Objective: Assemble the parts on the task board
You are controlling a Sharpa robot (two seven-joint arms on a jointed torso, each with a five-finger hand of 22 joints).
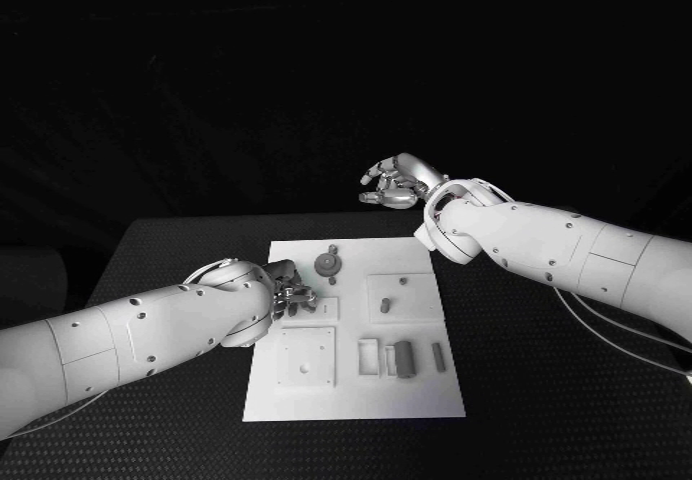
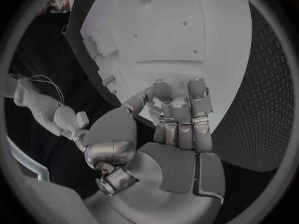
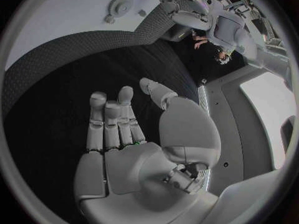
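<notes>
black table [image 1: 173, 250] carries the white board [image 1: 353, 395] at centre. left hand [image 1: 289, 295] rests on the board's left edge, fingers curled; whether it grasps a part cannot be told. right hand [image 1: 397, 183] hovers far right, released. risk: knocking the round part [image 1: 330, 264].

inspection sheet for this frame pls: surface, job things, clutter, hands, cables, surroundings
Surface: black table, textured.
Job's things: task board mid-table; grey parts on its near half, a round part near its far edge.
Clutter: nothing seen.
Hands: left hand over the board's left edge, fingers curled, hold unclear; right hand raised beyond the board, holding nothing.
Cables: thin cable under the right arm.
Surroundings: dark.
</notes>
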